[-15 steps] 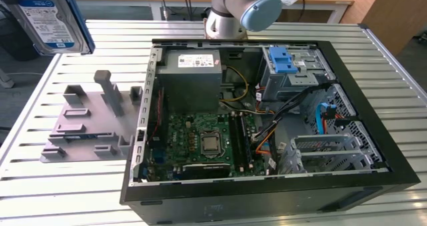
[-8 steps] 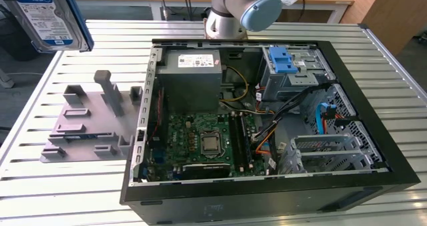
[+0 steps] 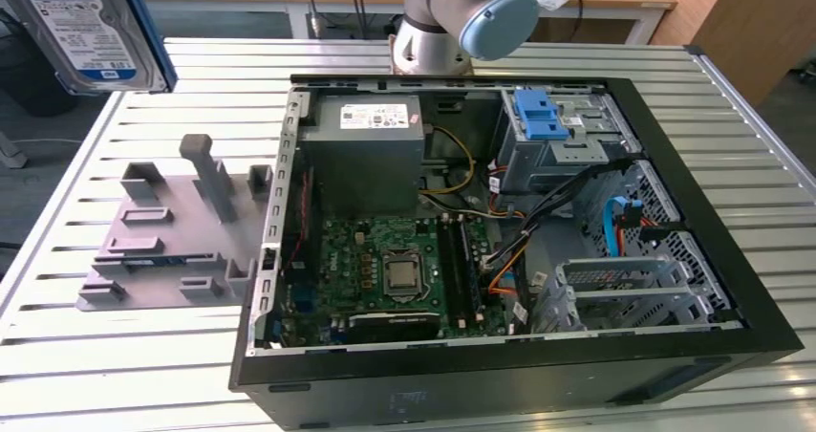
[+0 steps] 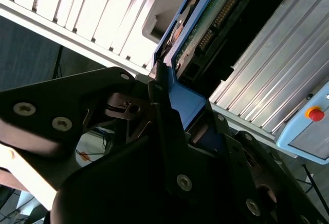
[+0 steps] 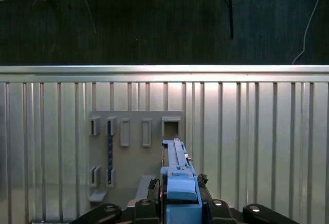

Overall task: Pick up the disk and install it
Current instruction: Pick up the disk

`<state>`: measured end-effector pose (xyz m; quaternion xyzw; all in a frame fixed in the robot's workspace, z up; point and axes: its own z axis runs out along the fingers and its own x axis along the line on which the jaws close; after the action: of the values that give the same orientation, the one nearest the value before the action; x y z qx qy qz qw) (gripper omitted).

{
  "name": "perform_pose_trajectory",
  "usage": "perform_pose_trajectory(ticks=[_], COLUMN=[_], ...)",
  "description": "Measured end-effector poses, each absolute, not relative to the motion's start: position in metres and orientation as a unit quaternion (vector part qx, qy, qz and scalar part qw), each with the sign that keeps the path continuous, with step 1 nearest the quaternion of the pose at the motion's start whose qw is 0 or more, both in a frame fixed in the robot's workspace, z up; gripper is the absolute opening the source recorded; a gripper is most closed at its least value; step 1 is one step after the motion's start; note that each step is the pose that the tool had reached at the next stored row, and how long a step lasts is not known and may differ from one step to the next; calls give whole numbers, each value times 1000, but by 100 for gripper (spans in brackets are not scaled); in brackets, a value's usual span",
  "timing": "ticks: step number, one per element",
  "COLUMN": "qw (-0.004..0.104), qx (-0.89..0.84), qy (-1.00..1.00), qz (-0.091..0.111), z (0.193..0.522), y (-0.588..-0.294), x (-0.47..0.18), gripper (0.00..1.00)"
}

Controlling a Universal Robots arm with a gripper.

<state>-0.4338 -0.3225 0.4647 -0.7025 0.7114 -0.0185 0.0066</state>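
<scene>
The hand (image 5: 180, 207) is clamped on the disk (image 5: 173, 154) at its blue-framed end, its fingers pressed to either side. The disk hangs in the air well clear of the open computer case (image 3: 510, 386), off past the case's wall on the exterior view's left and over the grey rack (image 3: 166, 231) on the counter (image 3: 76, 356). The picking-up looks done and the installing not begun. By my reckoning (the case is crowded with cables), fitting it calls for squaring it carefully to the case's drive cage (image 3: 561, 136).
</scene>
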Motion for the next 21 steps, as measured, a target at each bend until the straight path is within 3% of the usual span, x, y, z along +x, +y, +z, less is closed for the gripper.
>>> perform_pose_trajectory(ticks=[21], qw=[8], qx=[-702], qy=[711], qz=[-19], z=[486], y=[-322], x=[-434], gripper=[36])
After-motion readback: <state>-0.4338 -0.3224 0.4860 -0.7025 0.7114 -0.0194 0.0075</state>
